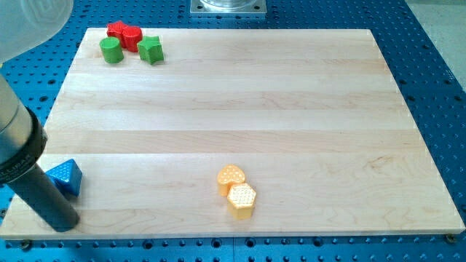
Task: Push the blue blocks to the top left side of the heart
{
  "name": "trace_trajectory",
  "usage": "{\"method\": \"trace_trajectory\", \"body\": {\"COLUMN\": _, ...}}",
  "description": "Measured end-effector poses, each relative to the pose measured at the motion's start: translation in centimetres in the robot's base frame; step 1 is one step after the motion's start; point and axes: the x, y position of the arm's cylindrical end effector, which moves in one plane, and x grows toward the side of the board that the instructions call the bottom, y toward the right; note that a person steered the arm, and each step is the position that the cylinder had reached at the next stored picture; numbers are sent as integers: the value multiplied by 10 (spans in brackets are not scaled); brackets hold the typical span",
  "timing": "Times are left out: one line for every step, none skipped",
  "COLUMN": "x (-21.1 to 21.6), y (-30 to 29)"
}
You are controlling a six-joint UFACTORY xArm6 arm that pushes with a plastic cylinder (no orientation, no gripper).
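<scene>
Camera view: one view only.
My tip [64, 222]: bare rod, grips nothing; at the view's bottom left, just below the blue blocks [65, 177].
Heart: yellow heart [231, 177], well right, touching the yellow hexagon [241, 199].
Risk: a push from this side may slide blue off the board edge [14, 204].

My tip [64, 223] rests on the wooden board [233, 94] near the view's bottom left corner, just below and left of a blue triangular block [65, 176] that sits beside the rod (whether they touch cannot be told). A second blue block shows in part, mostly hidden behind the rod. Well apart, toward the view's bottom centre, a yellow heart [231, 177] touches a yellow hexagon [241, 199] lying at its lower right. At the view's top left, red blocks [124, 33], a green cylinder [111, 49] and a green star-like block [151, 49] cluster together.
</scene>
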Motion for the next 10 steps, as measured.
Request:
{"method": "trace_trajectory", "body": {"x": 8, "y": -21}}
{"method": "trace_trajectory", "body": {"x": 8, "y": -32}}
{"method": "trace_trajectory", "body": {"x": 4, "y": -37}}
{"method": "trace_trajectory", "body": {"x": -8, "y": -31}}
{"method": "trace_trajectory", "body": {"x": -27, "y": 6}}
{"method": "trace_trajectory", "body": {"x": -43, "y": 28}}
{"method": "trace_trajectory", "body": {"x": -6, "y": -10}}
{"method": "trace_trajectory", "body": {"x": 6, "y": -37}}
{"method": "trace_trajectory", "body": {"x": -9, "y": -48}}
{"method": "trace_trajectory", "body": {"x": -26, "y": -46}}
